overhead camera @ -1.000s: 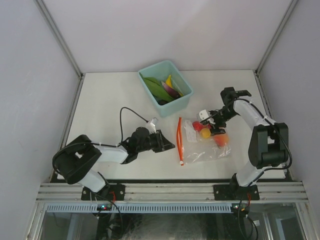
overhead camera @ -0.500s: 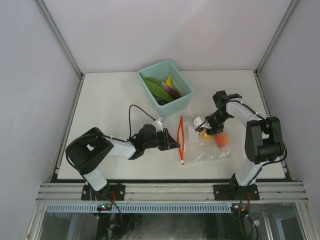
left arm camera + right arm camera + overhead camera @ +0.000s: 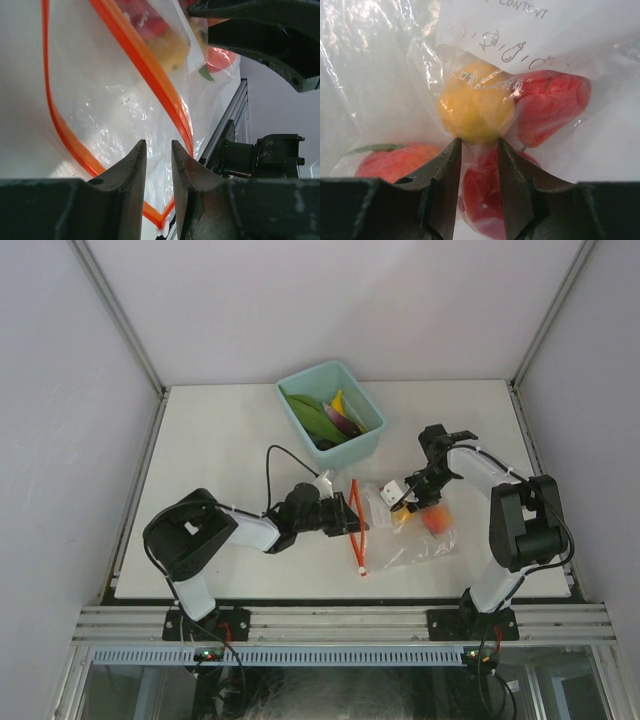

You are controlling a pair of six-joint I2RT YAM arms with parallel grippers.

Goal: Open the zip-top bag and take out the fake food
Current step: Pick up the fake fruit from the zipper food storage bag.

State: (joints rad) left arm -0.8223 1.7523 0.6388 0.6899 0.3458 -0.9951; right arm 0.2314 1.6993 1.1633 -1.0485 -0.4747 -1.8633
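Observation:
The clear zip-top bag (image 3: 420,540) lies flat right of centre, its red-orange zipper strip (image 3: 357,530) parted at the left end. Fake food sits inside: a yellow piece (image 3: 475,112), a red apple (image 3: 485,200), a peach (image 3: 395,160) and another red piece (image 3: 550,107). My left gripper (image 3: 352,521) rests at the bag's mouth. Its jaws (image 3: 158,150) stand a narrow gap apart between the two zipper strips (image 3: 145,65), with only film showing beyond. My right gripper (image 3: 403,504) presses on the bag over the fruit. Its narrowed jaws (image 3: 480,145) have a pucker of film between them, with the tips at the yellow piece.
A teal bin (image 3: 352,454) stands at the back centre. It holds a long green piece (image 3: 315,418), a yellow one and a purple one. A white printed label (image 3: 535,30) covers part of the bag. The table's front rail runs just behind the bag in the left wrist view.
My left gripper has slid right, up to the zipper strip. My right gripper has moved left and down onto the fruit, and its jaws have narrowed.

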